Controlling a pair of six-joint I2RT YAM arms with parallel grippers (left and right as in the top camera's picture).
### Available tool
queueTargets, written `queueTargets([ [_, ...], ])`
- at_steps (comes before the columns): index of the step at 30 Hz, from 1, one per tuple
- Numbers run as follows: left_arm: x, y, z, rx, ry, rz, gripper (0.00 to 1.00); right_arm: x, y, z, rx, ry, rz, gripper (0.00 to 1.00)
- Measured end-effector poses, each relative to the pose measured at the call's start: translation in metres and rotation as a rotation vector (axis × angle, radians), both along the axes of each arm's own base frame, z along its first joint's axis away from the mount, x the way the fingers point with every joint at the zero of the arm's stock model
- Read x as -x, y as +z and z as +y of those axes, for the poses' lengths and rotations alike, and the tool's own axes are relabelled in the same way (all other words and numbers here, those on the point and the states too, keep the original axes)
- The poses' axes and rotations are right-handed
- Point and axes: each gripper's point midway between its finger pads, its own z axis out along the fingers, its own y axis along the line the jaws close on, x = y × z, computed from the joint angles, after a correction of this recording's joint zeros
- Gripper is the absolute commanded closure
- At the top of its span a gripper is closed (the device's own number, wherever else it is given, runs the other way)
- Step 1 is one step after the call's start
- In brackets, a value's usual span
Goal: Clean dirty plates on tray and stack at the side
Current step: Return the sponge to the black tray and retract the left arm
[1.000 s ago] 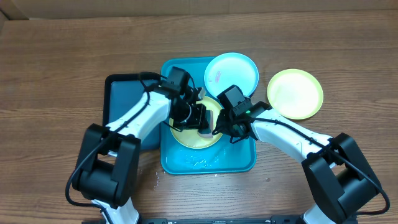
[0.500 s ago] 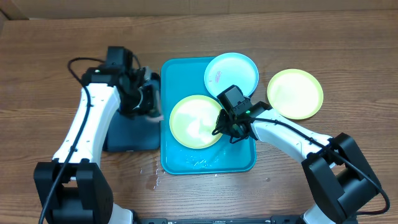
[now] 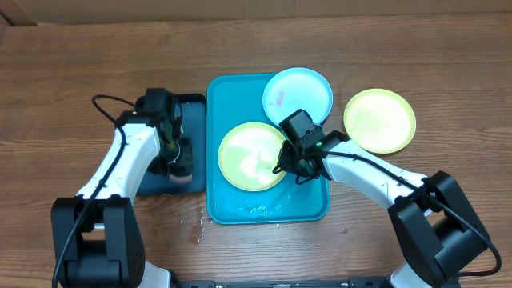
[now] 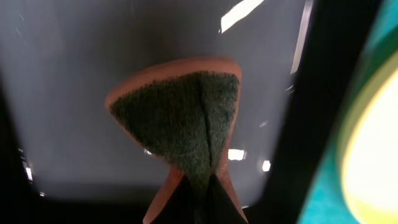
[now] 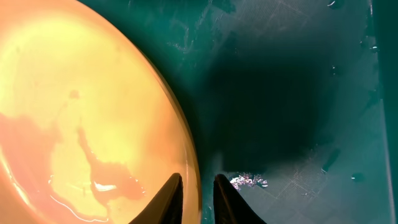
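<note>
A yellow-green plate (image 3: 250, 156) with a wet pale centre lies in the turquoise tray (image 3: 268, 210). My right gripper (image 3: 286, 160) is partly open at its right rim, one finger on each side, as the right wrist view (image 5: 198, 190) shows over the plate (image 5: 81, 118). A light blue plate (image 3: 298, 94) with a pink smear rests on the tray's far right corner. A second yellow-green plate (image 3: 379, 120) lies on the table to the right. My left gripper (image 3: 179, 156) is shut on an orange sponge with a green scouring face (image 4: 180, 118), over the dark tray (image 3: 156, 112).
The dark navy tray (image 4: 74, 74) sits against the turquoise tray's left side. Water drops lie in the turquoise tray's front (image 5: 249, 180) and on the table (image 3: 196, 228) in front of the trays. Bare wooden table surrounds them.
My left gripper has left the yellow-green plate with the sponge and moved left over the dark tray, then a little toward the front. The right gripper has stayed at the plate's rim.
</note>
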Motion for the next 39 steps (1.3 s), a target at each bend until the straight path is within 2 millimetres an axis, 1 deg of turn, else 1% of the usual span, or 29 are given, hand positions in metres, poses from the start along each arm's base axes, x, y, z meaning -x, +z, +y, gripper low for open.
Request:
queueTargets([
  [2,0.005,-0.004,0.001,-0.004,-0.003,0.016,0.82,0.000,0.000,0.000,0.000,0.000,0.000,0.81],
  [3,0.005,-0.004,0.001,-0.005,-0.004,0.016,0.75,0.000,0.000,0.000,0.000,0.000,0.000,0.81],
  [4,0.004,-0.004,0.001,-0.008,-0.012,0.013,0.72,0.000,0.000,0.000,0.000,0.000,0.000,0.81],
  [6,0.004,-0.004,0.001,-0.008,-0.010,0.012,0.71,0.000,0.000,0.000,0.000,0.000,-0.001,0.80],
  [7,0.005,-0.004,0.001,-0.007,-0.010,0.016,0.69,0.000,0.000,0.000,0.000,0.000,0.000,0.77],
  [9,0.009,-0.002,0.001,-0.004,-0.011,0.034,0.65,0.000,0.000,0.000,0.001,-0.001,0.000,0.76],
  [12,0.007,0.009,0.000,0.000,-0.012,0.047,0.61,0.000,0.000,0.000,0.000,0.000,0.000,0.72],
  [13,0.003,0.017,0.000,0.001,-0.012,0.040,0.59,0.000,0.000,0.000,0.000,0.000,0.000,0.69],
  [15,-0.007,0.035,-0.001,0.003,-0.014,0.018,0.57,0.000,0.000,0.000,0.000,0.000,0.000,0.66],
  [17,-0.021,0.059,-0.001,0.005,-0.012,-0.024,0.55,0.000,0.000,0.000,0.000,-0.001,0.001,0.64],
  [18,-0.027,0.071,-0.002,0.006,-0.006,-0.045,0.52,0.000,0.000,0.000,0.001,0.000,-0.001,0.63],
  [22,-0.051,0.118,0.000,0.015,0.052,-0.148,0.46,0.000,0.000,0.000,0.000,-0.001,0.000,0.57],
  [23,-0.056,0.128,0.002,0.019,0.075,-0.172,0.43,0.000,0.000,0.000,0.001,0.000,-0.001,0.56],
  [24,-0.060,0.136,0.004,0.023,0.099,-0.193,0.34,0.000,0.000,0.000,0.000,0.000,0.000,0.56],
  [25,-0.064,0.142,0.009,0.027,0.126,-0.211,0.19,0.000,0.000,0.000,0.000,0.000,-0.001,0.56],
  [26,-0.066,0.147,0.014,0.030,0.157,-0.225,0.00,0.000,0.000,0.000,0.001,0.000,0.000,0.56],
  [29,-0.067,0.152,0.038,0.035,0.281,-0.238,0.00,0.000,0.000,0.000,0.000,0.000,-0.001,0.57],
  [32,-0.058,0.150,0.067,0.034,0.418,-0.215,0.00,0.000,0.000,0.000,0.000,0.000,0.000,0.59],
  [35,-0.045,0.148,0.091,0.030,0.522,-0.181,0.00,0.000,-0.001,0.000,0.002,0.000,0.003,0.61],
  [37,-0.037,0.147,0.104,0.023,0.573,-0.163,0.00,0.000,-0.002,0.000,0.004,-0.001,0.005,0.61],
  [39,-0.029,0.146,0.112,0.015,0.605,-0.140,0.00,0.001,-0.005,0.000,0.007,0.000,0.009,0.62],
])
